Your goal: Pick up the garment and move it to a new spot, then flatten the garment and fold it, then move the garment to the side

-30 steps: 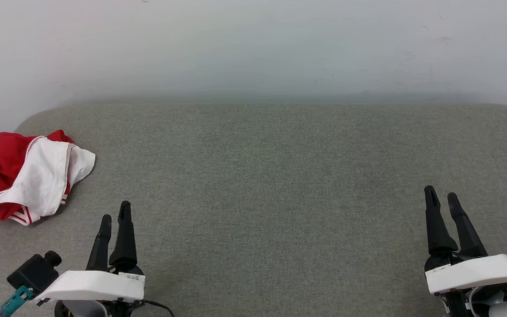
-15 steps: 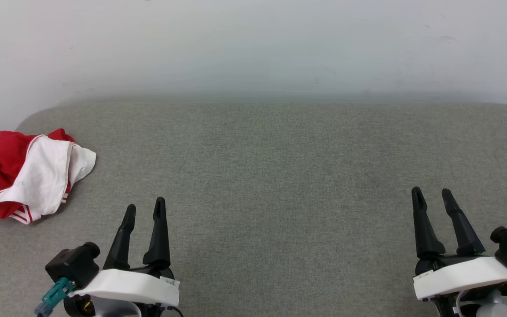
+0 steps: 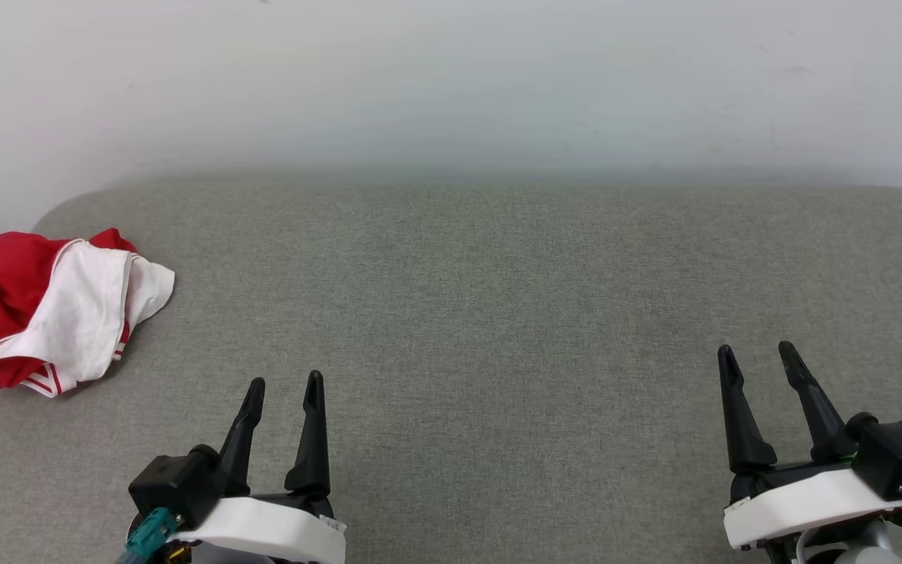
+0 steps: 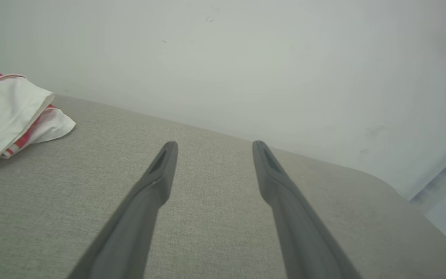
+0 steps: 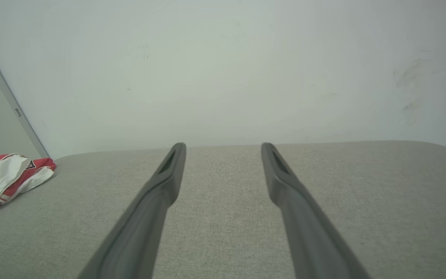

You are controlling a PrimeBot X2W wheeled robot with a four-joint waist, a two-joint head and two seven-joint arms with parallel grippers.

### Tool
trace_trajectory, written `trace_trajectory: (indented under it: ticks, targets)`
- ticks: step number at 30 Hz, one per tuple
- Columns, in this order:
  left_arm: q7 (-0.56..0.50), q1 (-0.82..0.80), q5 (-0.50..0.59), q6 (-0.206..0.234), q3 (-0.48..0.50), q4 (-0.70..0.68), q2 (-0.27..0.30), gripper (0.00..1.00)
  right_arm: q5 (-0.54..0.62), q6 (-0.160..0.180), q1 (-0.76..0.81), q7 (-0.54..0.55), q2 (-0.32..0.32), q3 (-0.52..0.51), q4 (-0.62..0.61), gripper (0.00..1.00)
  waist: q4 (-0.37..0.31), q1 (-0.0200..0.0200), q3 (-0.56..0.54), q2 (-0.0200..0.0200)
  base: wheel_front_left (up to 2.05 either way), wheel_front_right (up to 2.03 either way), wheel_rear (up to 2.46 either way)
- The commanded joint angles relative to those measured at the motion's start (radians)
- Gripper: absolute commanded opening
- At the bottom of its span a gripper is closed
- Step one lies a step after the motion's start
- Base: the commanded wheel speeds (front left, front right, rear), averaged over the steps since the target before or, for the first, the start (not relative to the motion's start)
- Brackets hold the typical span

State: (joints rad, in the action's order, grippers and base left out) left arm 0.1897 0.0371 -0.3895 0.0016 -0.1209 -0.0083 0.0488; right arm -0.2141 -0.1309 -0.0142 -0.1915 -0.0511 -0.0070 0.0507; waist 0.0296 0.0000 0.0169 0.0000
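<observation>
I find the garment point(image 3: 52, 313) bunched at the left edge of the table point(image 3: 498, 313), well apart from the left pincer point(image 3: 284, 384) and the right pincer point(image 3: 756, 350); both stand spread and empty. Risks: a grasp catching only the loose white top layer, or a nudge pushing the heap off the edge. The table is grey woven cloth with rounded corners; the wall point(image 3: 451, 78) is pale and lightly scuffed.

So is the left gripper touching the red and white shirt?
Apart. The head view shows bare grey surface between the left gripper and the crumpled garment.
</observation>
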Motion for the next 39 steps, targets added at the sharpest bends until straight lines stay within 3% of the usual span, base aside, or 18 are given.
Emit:
trace_trajectory:
  ticks: [1,18,28,39]
  targets:
    - [0.011,0.007,0.021,0.005,-0.004,-0.004,0.002,1.00,0.024,0.000,0.006,-0.009,0.001,0.001,-0.008,1.00,0.001,0.0000,0.001,0.0000,0.00,0.00,0.00]
    - [0.046,0.017,0.026,-0.038,0.007,0.021,0.002,1.00,0.079,0.000,0.005,-0.044,0.001,0.010,-0.016,1.00,0.005,0.0000,0.014,0.0000,0.00,0.00,0.00]
    - [0.066,0.024,0.022,-0.069,0.024,0.051,0.002,1.00,0.030,0.000,0.013,-0.066,0.001,0.011,0.048,1.00,0.006,0.0000,0.017,0.0000,0.00,0.00,0.00]
    - [0.077,0.023,0.062,-0.072,0.018,0.054,0.002,1.00,0.086,0.000,-0.003,-0.074,0.002,0.005,0.069,1.00,0.009,0.0000,0.022,0.0000,0.00,0.00,0.00]
